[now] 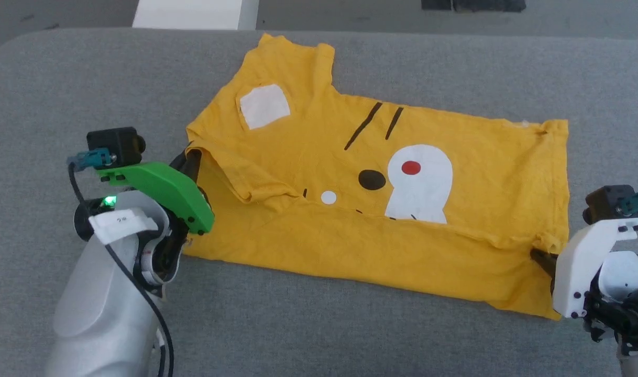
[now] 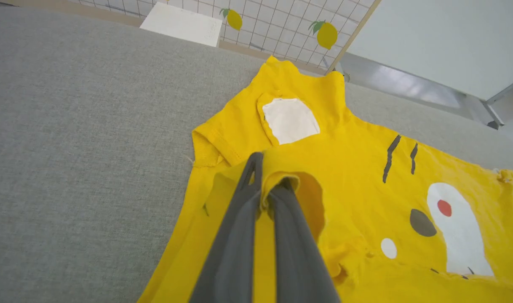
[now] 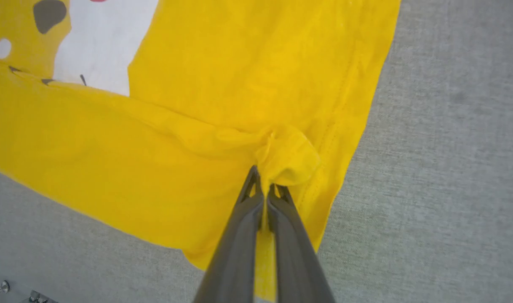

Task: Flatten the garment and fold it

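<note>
The garment (image 1: 382, 209), a mustard-yellow t-shirt with white patches, black marks and a red dot, lies across the grey padded table. Its near long edge is folded over the lower part of the print. My left gripper (image 1: 190, 157) is shut on the cloth at the shirt's left end, by the sleeve; in the left wrist view the dark fingers (image 2: 239, 219) pinch a raised fold of the garment (image 2: 366, 176). At the shirt's right end my right gripper (image 1: 540, 257) is shut on a bunched bit of hem, and the right wrist view shows that gripper (image 3: 264, 189) pinching the garment (image 3: 223, 84).
The grey table (image 1: 88, 89) reaches well beyond the shirt on every side but the far one. A white block (image 1: 193, 13) stands past the far edge. In the left wrist view a wire grid panel with lemon decorations (image 2: 290, 21) rises behind the table.
</note>
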`<state>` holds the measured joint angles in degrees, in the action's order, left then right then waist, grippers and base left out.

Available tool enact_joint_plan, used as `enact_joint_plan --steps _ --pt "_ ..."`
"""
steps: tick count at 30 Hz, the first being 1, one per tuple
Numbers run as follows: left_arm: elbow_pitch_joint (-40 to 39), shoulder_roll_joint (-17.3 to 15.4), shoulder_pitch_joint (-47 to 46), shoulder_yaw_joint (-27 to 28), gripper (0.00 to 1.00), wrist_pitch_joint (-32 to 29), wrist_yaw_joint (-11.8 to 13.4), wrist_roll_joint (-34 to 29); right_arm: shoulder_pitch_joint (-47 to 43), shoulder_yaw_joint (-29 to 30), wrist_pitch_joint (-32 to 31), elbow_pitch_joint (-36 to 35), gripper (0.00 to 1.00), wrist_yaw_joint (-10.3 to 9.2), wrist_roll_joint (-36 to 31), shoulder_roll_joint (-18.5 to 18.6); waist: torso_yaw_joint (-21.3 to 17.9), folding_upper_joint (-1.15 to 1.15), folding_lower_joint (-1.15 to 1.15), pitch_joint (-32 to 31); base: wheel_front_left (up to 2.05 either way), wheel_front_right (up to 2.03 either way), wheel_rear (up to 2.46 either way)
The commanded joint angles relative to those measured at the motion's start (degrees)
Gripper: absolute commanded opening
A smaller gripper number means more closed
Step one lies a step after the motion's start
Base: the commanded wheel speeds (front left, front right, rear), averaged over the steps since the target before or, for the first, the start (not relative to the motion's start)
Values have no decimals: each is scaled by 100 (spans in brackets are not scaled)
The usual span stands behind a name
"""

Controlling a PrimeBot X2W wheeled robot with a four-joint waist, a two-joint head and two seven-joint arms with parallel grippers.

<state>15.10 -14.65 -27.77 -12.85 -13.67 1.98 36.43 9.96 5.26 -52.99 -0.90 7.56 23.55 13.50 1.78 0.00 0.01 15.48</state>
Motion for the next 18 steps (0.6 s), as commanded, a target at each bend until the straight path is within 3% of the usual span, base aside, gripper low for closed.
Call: enact_joint_plan --steps 1,9,10,11,12,18 --pt "221 19 -184 -8 0 58 -26 -77 109 -45 -63 40 0 -8 -50 -12 -50 0 -1 371 0 0 0" --pt "1287 106 -614 -119 0 173 -105 -142 204 -193 -283 213 0 -8 -19 34 -110 0 -1 506 0 0 0" --pt "1362 122 -645 -118 36 201 -124 -129 206 -194 -267 220 9 -8 -15 36 -110 0 -1 499 0 0 0" --pt "1439 141 -685 -128 100 249 -149 -129 201 -188 -231 225 44 -8 1 33 -105 0 -1 482 0 0 0" --pt "1505 166 -712 -117 100 277 -157 -105 193 -168 -193 233 100 -8 20 19 -99 0 -1 456 0 0 0" --pt "1630 153 -788 47 100 790 -204 -56 117 81 203 195 100 -8 141 -99 -43 0 -1 128 0 0 0"
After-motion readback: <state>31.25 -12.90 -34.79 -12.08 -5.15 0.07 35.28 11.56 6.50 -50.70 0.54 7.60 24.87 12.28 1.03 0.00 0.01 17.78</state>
